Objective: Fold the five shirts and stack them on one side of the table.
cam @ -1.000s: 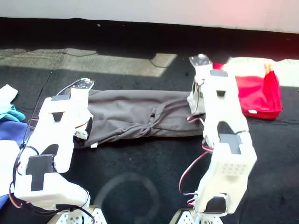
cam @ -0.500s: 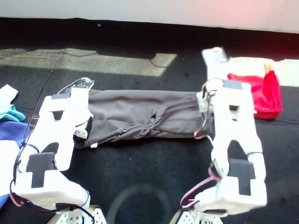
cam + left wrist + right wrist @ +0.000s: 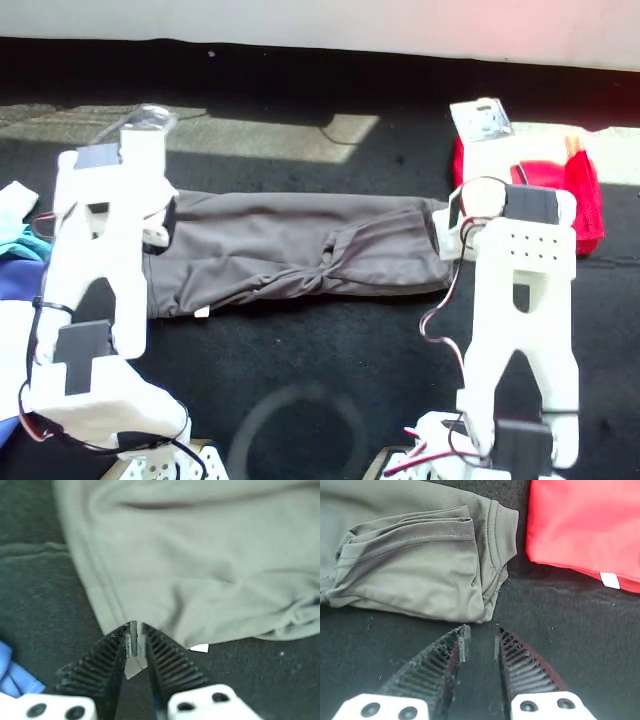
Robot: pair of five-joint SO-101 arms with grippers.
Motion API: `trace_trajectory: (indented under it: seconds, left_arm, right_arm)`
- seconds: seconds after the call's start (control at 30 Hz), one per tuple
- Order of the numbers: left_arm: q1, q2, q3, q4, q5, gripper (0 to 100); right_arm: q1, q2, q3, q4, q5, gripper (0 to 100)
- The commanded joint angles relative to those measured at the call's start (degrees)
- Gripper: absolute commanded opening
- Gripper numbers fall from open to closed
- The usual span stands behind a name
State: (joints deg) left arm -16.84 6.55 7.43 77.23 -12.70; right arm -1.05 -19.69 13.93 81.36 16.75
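Flat across the middle of the dark table cover (image 3: 330, 350): grey shirt (image 3: 290, 250), folded lengthwise into a long band. Twisted bunch of creases near its centre, layered folds at its right end. Small white tag (image 3: 200, 648) at the near hem, close to the left corner.

Over that left corner: left gripper (image 3: 135, 630), jaws drawn almost together, only a thin slit between the tips. Cloth in the slit or not: impossible to tell. Just off the shirt's right end, above bare cover: right gripper (image 3: 480, 635), jaws parted a moderate way, nothing between them, clear of the cloth.

Beyond the right end, folded and lying flat: red shirt (image 3: 580, 200), partly behind the right arm (image 3: 525, 245), with a strip of bare cover between it and the grey one. At the far left edge, heaped together: blue cloth (image 3: 15, 680), teal cloth (image 3: 15, 243) and white cloth (image 3: 15, 200), beside the left arm (image 3: 100, 230).

Cover itself black and felt-like, with a faint pale ring (image 3: 272, 377) between the two arm bases. Farther back, a slanting band of sunlight (image 3: 260, 135) on the cover, and more glare around the red shirt. Behind the table edge, a plain white wall (image 3: 300, 18).
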Motion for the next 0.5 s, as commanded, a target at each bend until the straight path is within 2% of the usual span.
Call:
trace_trajectory:
  seconds: [0.0, 0.07, 0.47]
  left_arm:
    - [-2.24, 3.65, -4.35, 0.79, 1.05, 22]
    - [-2.86, 7.69, -5.93, 0.70, 1.05, 25]
    - [-3.21, 22.64, -16.66, 0.88, 0.97, 23]
  right_arm:
    - [-0.04, -6.02, 1.63, 2.51, 0.62, 9.1]
    - [-0.04, -8.48, 5.23, 2.24, 0.62, 9.1]
    - [-0.04, -24.48, 29.23, -5.41, 0.70, 9.1]
